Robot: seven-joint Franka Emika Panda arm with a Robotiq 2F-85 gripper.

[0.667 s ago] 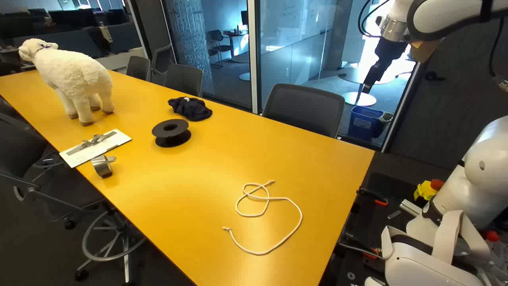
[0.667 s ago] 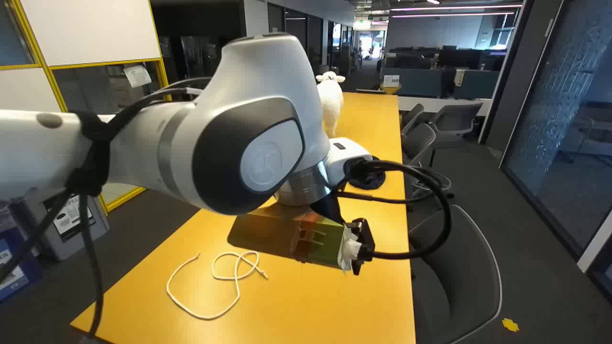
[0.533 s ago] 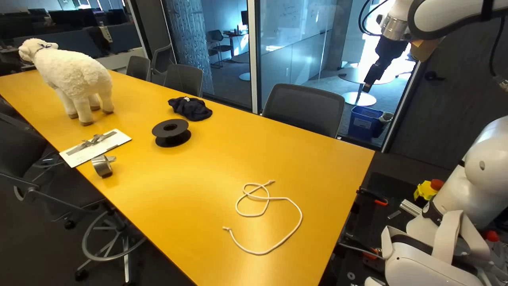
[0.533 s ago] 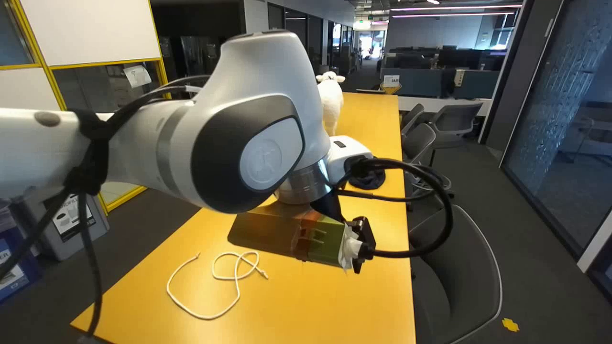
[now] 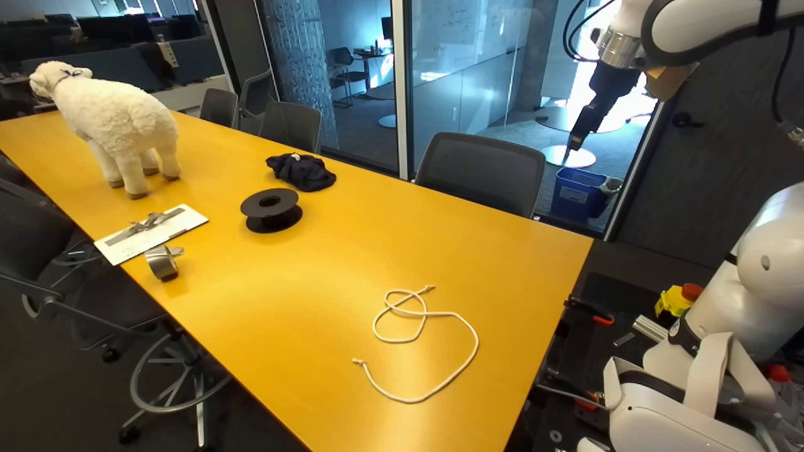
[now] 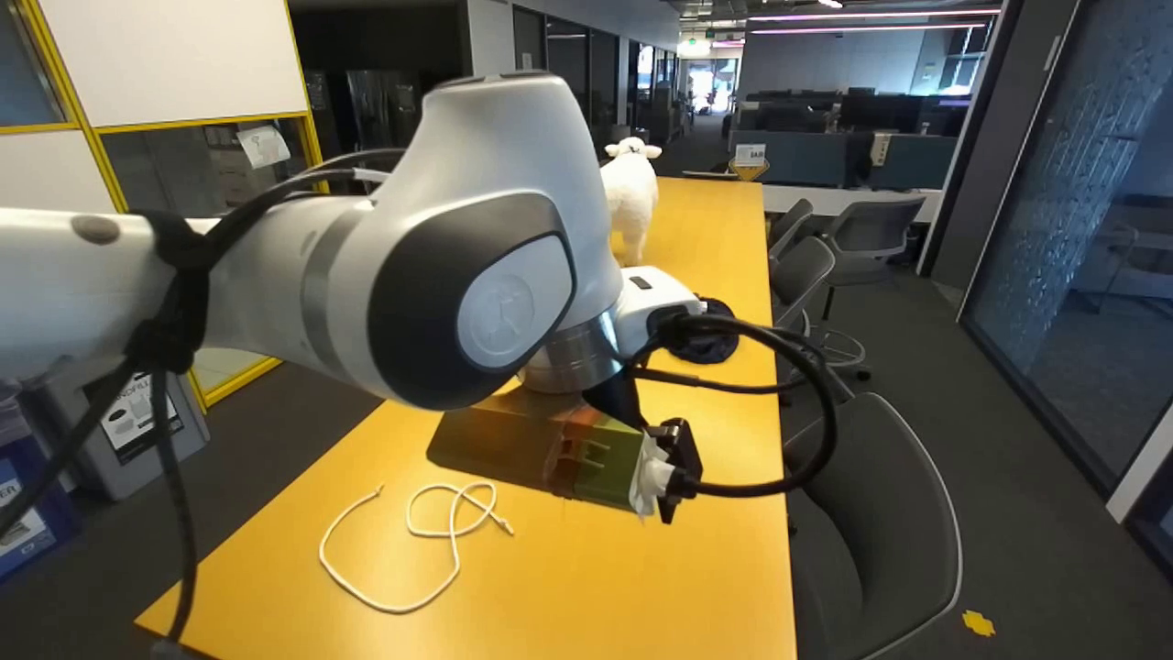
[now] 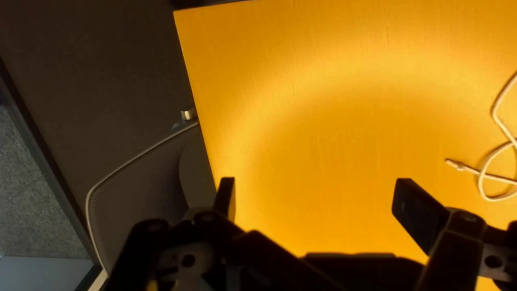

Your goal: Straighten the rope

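Observation:
The rope is a thin cream cord lying on the yellow table in both exterior views (image 5: 411, 401) (image 6: 396, 610). One part makes crossing loops near one knotted end, and the rest sweeps in a wide curve to the other end. Part of the rope shows at the right edge of the wrist view (image 7: 504, 128), with the rest cut off. My gripper is raised above the table and apart from the rope, as an exterior view shows (image 5: 576, 141). In the wrist view its fingers (image 7: 315, 186) are wide apart with only table between them.
The yellow table (image 5: 352, 263) also holds a black spool (image 5: 271, 210), dark cloth (image 5: 301, 171), a tape roll (image 5: 162, 262), a white board (image 5: 151, 233) and a toy sheep (image 5: 116, 119). A chair (image 5: 483, 172) stands against the table's edge near my gripper.
My gripper has shifted only very slightly. The rope has not moved.

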